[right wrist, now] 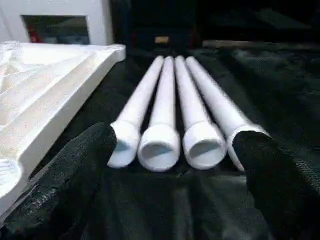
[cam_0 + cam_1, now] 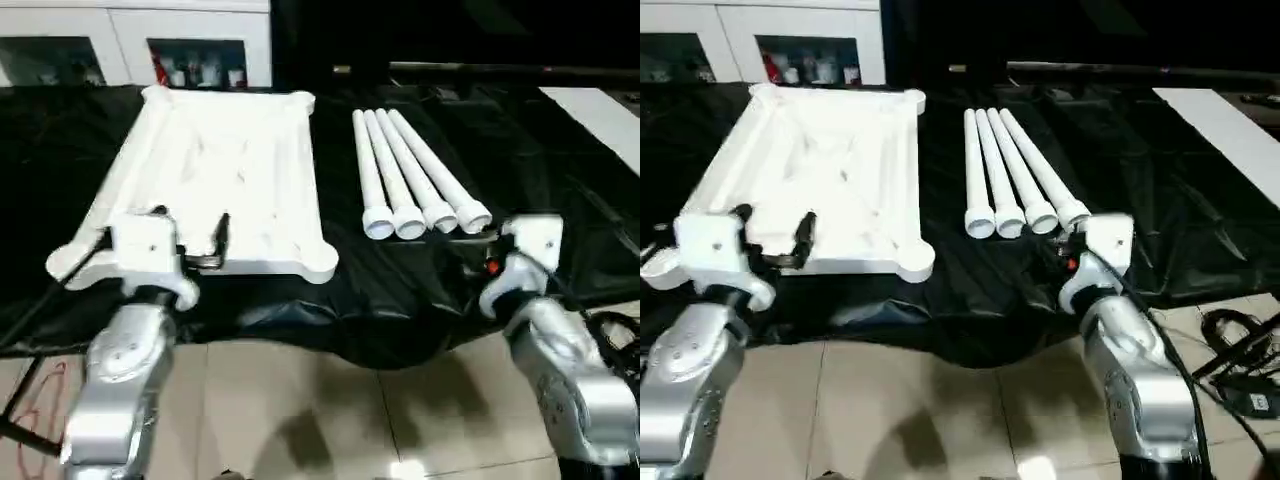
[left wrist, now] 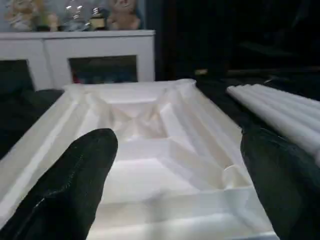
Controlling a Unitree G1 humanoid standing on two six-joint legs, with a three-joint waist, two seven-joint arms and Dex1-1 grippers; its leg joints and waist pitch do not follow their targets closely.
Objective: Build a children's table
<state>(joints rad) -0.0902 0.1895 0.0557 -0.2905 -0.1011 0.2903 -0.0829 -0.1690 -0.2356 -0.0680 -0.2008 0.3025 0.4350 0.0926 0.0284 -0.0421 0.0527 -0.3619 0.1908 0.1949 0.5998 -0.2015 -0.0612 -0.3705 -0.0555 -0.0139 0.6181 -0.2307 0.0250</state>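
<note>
Fingers of matte black, rounded and slightly pebbled, stand wide apart on both claws, and neither has hold of anything. The left claw [image 2: 190, 235] hovers over the near edge of the tabletop [image 2: 225, 170], its two fingers [image 3: 75, 185] spread with the white plastic showing between them. Straight ahead of it the tabletop lies underside up: a rectangular moulding with raised rims, slanting ribs that meet in a cross at the middle, and round socket lobes bulging at the corners. Its surface is smooth and faintly glossy.

The right claw [image 1: 175, 180] sits just short of the open ends of the four legs [image 2: 410, 170], its fingers [image 1: 75, 175] spanning roughly the width of the bundle without touching it, as far as can be told. The legs are long white tubes, tapered away from the claw, each with a flared collar and hollow mouth facing it. They lie side by side, touching, fanned slightly, just beside the tabletop's long edge.

Everything rests on a desk covered in crinkled black sheeting [image 2: 480, 130] that shines in folds. Beyond the tabletop stands a white cabinet [image 2: 130, 40] with glass doors. Beneath the silver forearms is a pale tiled floor [image 2: 330, 410].
</note>
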